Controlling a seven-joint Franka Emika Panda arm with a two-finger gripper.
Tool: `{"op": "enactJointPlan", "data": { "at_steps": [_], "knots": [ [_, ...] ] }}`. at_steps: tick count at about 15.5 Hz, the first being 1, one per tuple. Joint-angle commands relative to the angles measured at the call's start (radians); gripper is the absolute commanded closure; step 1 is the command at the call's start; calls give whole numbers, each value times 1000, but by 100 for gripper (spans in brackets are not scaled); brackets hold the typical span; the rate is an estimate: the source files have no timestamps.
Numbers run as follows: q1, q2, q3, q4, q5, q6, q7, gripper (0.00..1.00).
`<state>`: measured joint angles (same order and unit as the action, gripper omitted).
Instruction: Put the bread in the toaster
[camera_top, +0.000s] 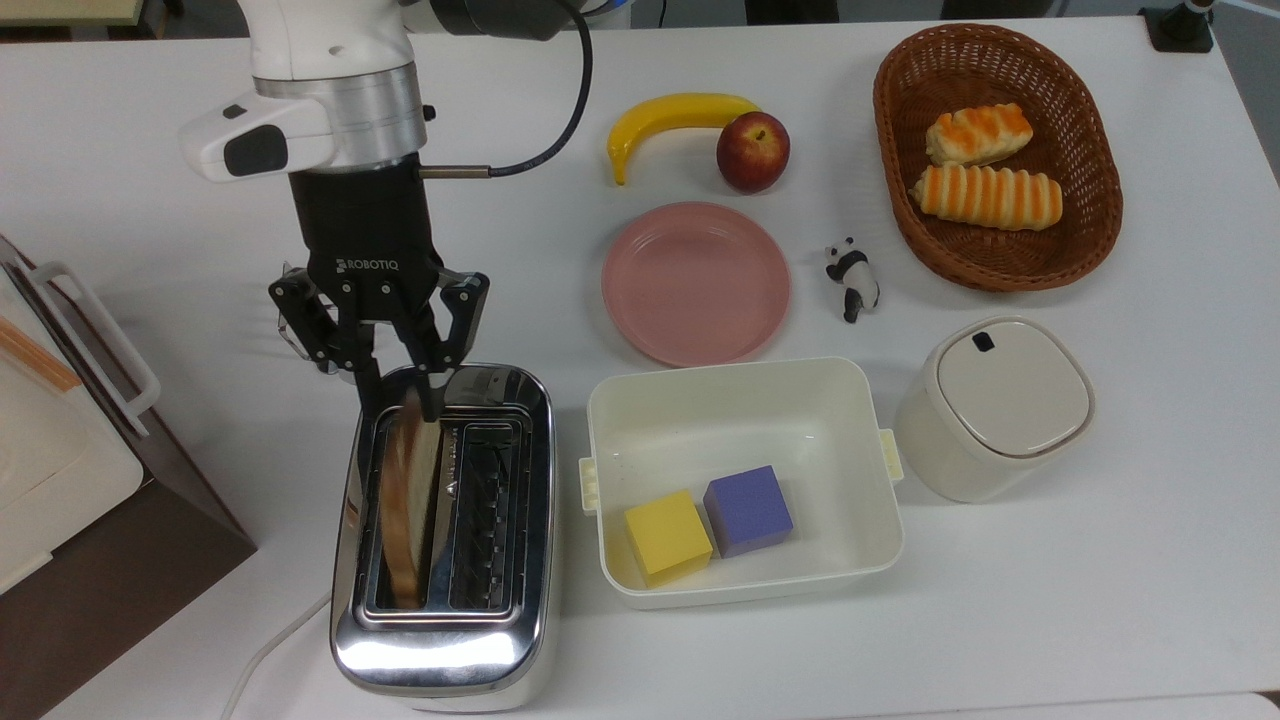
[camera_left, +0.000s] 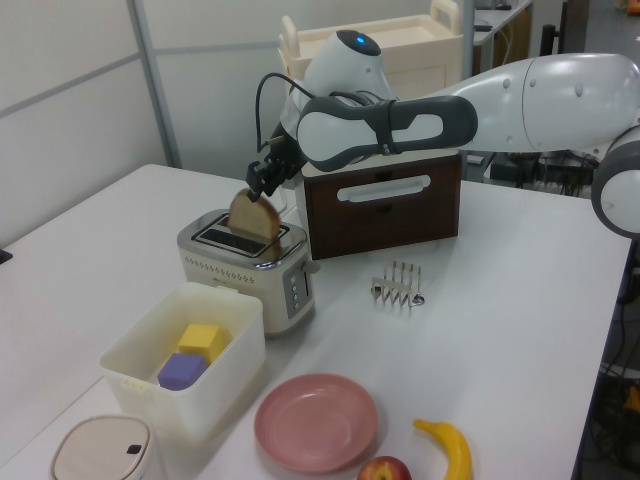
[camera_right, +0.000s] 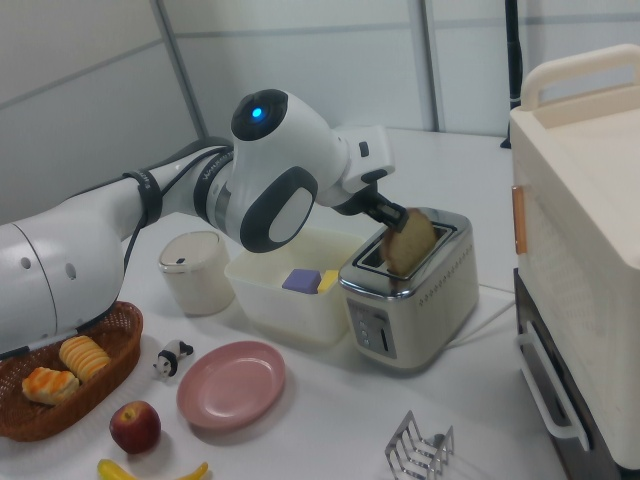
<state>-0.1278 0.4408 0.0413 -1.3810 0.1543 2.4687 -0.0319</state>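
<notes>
The bread (camera_top: 405, 510) stands on edge in the top view's left slot of the chrome toaster (camera_top: 440, 650), its upper part sticking out above the slot. My gripper (camera_top: 399, 405) hovers over the slice's far end, open, one finger on each side of it and neither pressing on it. In the left view the bread (camera_left: 253, 217) rises out of the toaster (camera_left: 245, 265) just under the gripper (camera_left: 262, 185). In the right view the slice (camera_right: 410, 242) leans in the toaster (camera_right: 410, 290) below the gripper (camera_right: 392, 215).
A white bin (camera_top: 745, 385) with a yellow and a purple cube sits right of the toaster in the top view. A wire toast rack (camera_left: 398, 284), pink plate (camera_top: 695, 282), brown cabinet (camera_left: 385, 205), lidded white container (camera_top: 995, 405) and basket (camera_top: 1000, 260) stand around.
</notes>
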Motion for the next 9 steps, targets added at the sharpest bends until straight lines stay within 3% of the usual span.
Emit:
{"op": "enactJointPlan", "data": {
  "at_steps": [1,2,6,9],
  "knots": [
    [10,-20,0,-30,11,21,-5,12],
    [10,-22,0,-30,11,16,-5,0],
    [7,-42,0,-29,11,15,-5,0],
    [4,-83,-4,-29,1,-92,-10,0]
  ]
}}
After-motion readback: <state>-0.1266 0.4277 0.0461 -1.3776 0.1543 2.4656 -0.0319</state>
